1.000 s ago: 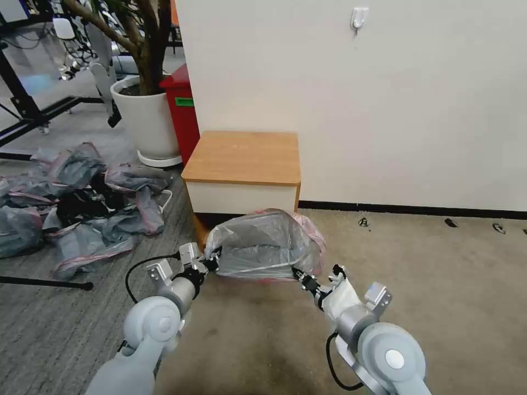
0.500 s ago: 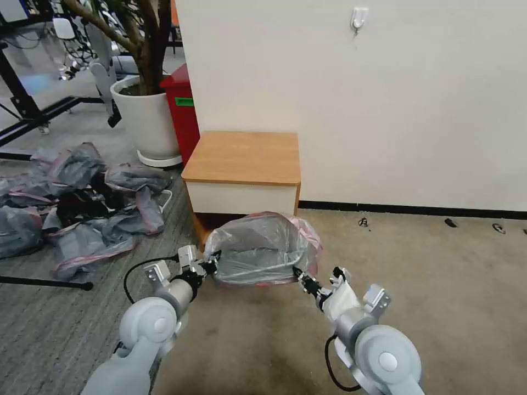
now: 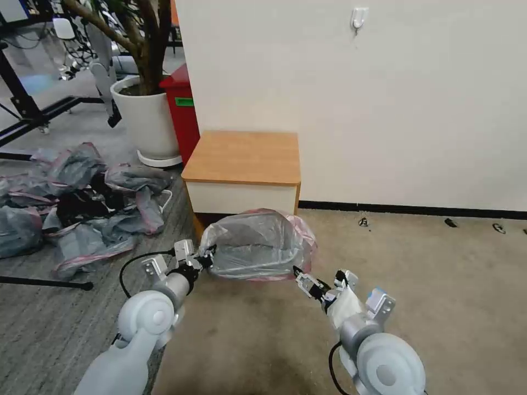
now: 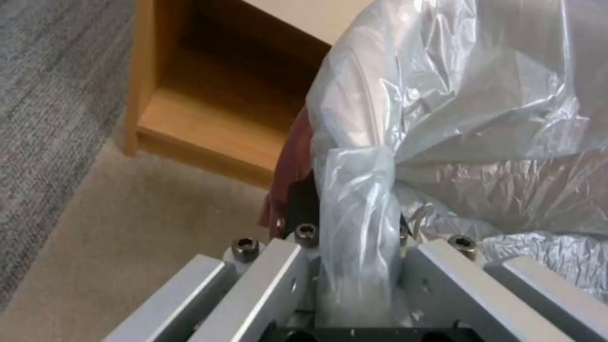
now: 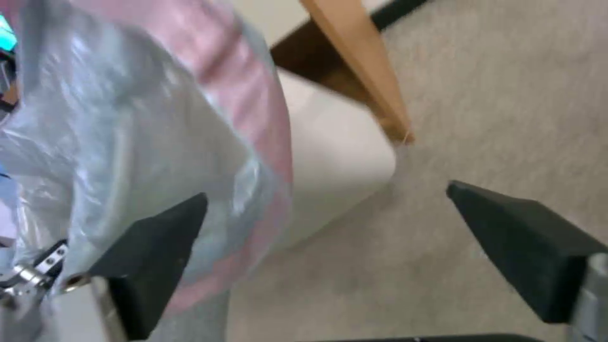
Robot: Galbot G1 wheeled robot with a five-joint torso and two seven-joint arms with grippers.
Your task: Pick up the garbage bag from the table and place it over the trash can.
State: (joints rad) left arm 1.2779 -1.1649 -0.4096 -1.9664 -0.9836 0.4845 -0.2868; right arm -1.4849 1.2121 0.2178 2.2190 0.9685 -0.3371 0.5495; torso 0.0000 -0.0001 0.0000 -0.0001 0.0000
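**Inspector A:** From the head camera, what was recorded?

**Inspector B:** On the carpet just in front of the bench (image 3: 241,156), the garbage bag (image 3: 255,244) was draped over the trash can (image 3: 274,258), whose rim showed faintly through the plastic. The pink-red band ran along the bag's lower edge. The left end effector (image 3: 204,260) was at the bag's left side, touching the plastic. The right end effector (image 3: 301,278) sat at the bag's lower right corner, close beside it. A heap of similar bags (image 3: 77,197) lay on the floor well to the left, near a white plant pot (image 3: 145,123) and a red bin (image 3: 184,109).

**Inspector A:** And the left wrist camera?

**Inspector B:** The left end effector (image 4: 355,266) was clenched on a gathered fold of the garbage bag (image 4: 469,118); the fold ran down between its metal plates. A strip of the red band showed beside the fold. Behind it stood the bench's open shelf (image 4: 209,123), with carpet below.

**Inspector A:** The right wrist camera?

**Inspector B:** The right end effector (image 5: 323,223) was released, its two black fingertips (image 5: 158,256) spread wide apart with carpet visible between them. One fingertip lay against the bagged side of the trash can (image 5: 336,166); the other hung apart over the carpet. A corner of the bench (image 5: 361,61) appeared just beyond the can.
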